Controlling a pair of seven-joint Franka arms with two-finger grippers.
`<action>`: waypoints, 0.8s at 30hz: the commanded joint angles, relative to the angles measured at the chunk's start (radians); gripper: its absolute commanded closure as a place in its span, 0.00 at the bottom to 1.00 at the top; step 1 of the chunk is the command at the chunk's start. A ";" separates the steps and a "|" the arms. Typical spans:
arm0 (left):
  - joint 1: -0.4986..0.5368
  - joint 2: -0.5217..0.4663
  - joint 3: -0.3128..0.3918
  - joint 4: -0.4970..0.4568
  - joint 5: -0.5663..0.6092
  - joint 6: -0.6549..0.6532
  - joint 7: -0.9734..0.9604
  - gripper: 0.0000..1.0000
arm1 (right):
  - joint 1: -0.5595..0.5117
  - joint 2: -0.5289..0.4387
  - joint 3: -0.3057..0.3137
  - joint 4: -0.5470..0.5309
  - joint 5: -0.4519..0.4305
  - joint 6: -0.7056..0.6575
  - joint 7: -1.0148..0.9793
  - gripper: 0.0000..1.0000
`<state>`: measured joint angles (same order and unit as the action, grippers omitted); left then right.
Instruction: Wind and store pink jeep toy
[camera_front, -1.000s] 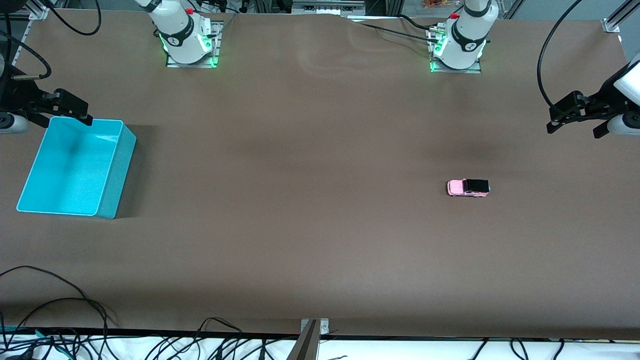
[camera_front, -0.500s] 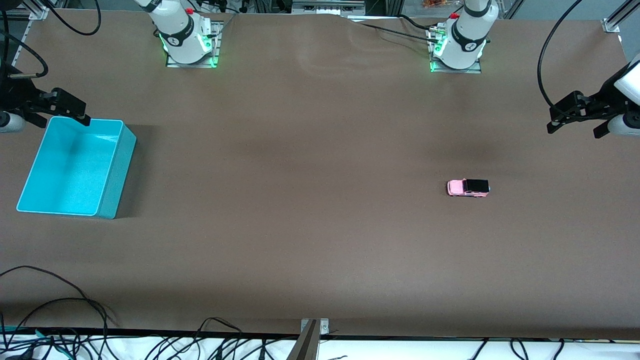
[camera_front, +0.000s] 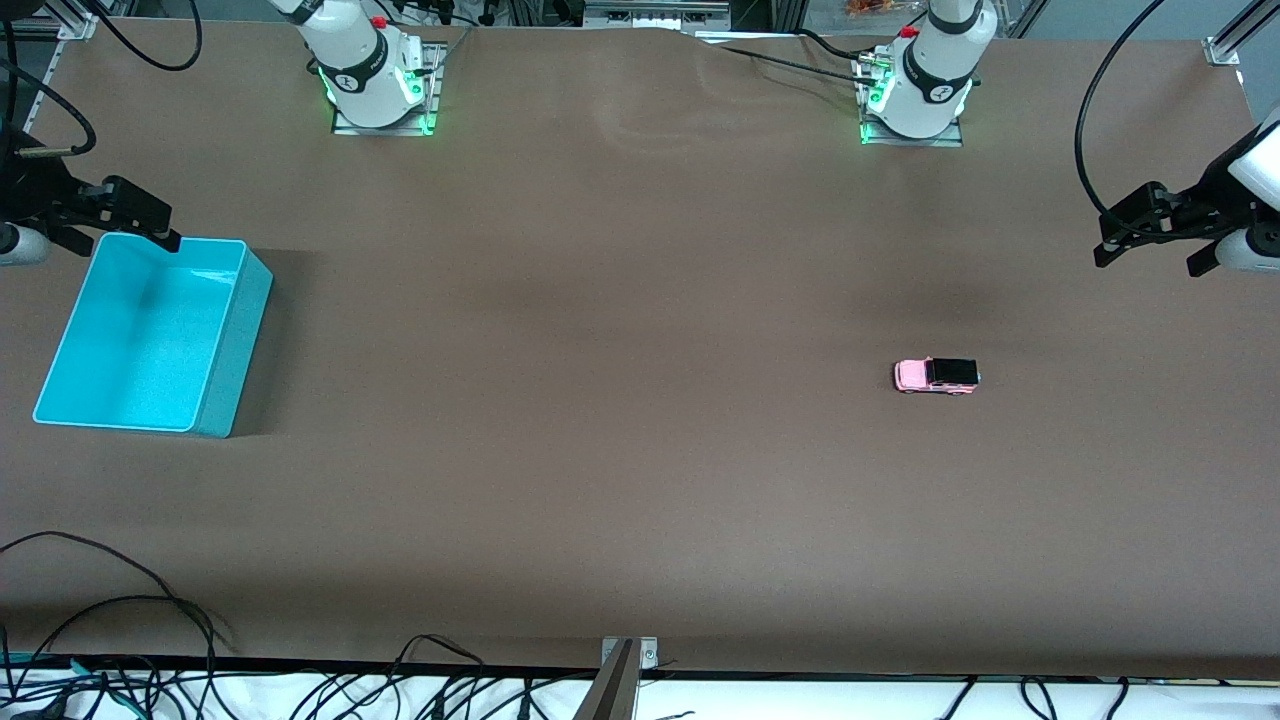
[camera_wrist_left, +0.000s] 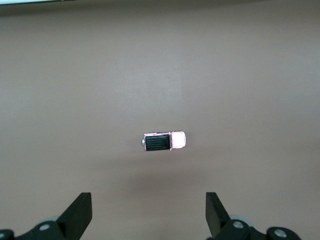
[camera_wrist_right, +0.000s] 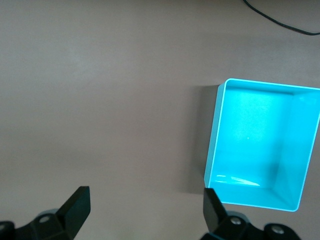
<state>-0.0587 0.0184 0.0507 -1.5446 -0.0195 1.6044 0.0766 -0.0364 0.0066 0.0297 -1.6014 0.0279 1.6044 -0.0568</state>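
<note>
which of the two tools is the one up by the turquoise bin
The right tool, open, hovering at the turquoise bin's corner toward the robots' bases. The left tool, also open, waits at the other end of the table, nearer the pink jeep toy.

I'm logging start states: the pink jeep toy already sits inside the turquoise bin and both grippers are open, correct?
Not quite. The front view shows the pink jeep toy on the bare table toward the left arm's end, outside the turquoise bin. Left gripper and right gripper are open.

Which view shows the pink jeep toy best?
The left wrist view: the pink jeep toy sits mid-picture, seen from above, black roof and pink hood distinct. The front view shows it tiny on the table toward the left arm's end. The right wrist view misses it.
</note>
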 joint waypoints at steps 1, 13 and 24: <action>0.003 0.014 0.001 0.035 -0.023 -0.021 -0.001 0.00 | 0.000 0.010 -0.001 0.026 0.013 -0.003 -0.009 0.00; 0.003 0.014 0.001 0.035 -0.023 -0.021 -0.001 0.00 | 0.000 0.009 -0.001 0.026 0.017 -0.006 -0.011 0.00; 0.003 0.014 0.001 0.035 -0.023 -0.021 -0.001 0.00 | 0.003 0.001 0.007 0.040 0.018 -0.014 -0.011 0.00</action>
<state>-0.0586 0.0184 0.0507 -1.5446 -0.0195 1.6044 0.0766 -0.0334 0.0057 0.0363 -1.5843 0.0281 1.6038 -0.0568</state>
